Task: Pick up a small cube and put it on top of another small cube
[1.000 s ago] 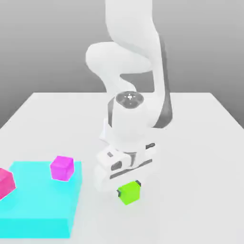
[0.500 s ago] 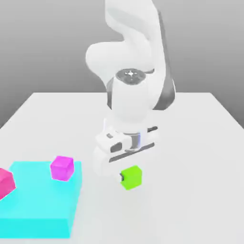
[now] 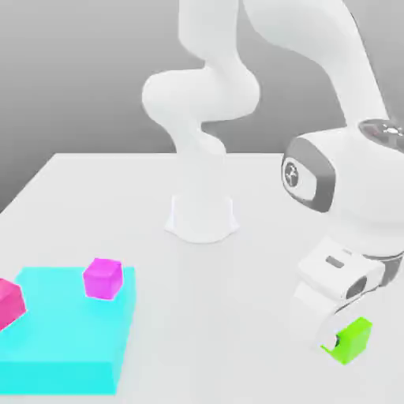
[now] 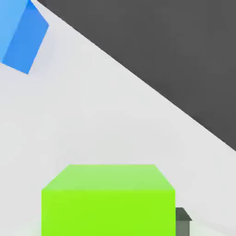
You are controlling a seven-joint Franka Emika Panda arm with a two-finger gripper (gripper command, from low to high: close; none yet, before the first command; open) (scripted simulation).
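The small lime-green cube (image 3: 352, 340) sits between the fingers of my gripper (image 3: 346, 342), which is shut on it near the table's front corner on the exterior view's right. Whether the cube touches the table I cannot tell. In the hand view the same green cube (image 4: 108, 200) is close up, with one dark fingertip (image 4: 183, 220) pressed against its side. A blue block (image 4: 23, 34) shows farther off on the table in the hand view.
A flat cyan block (image 3: 67, 343) lies at the front on the exterior view's left, carrying a magenta cube (image 3: 102, 278) and a pink cube (image 3: 8, 301). The arm's white base (image 3: 202, 217) stands mid-table. The table edge (image 4: 152, 87) runs close by in the hand view.
The arm has swung from the table's front middle to the exterior view's right, carrying the green cube with it. The cubes on the cyan block have not moved.
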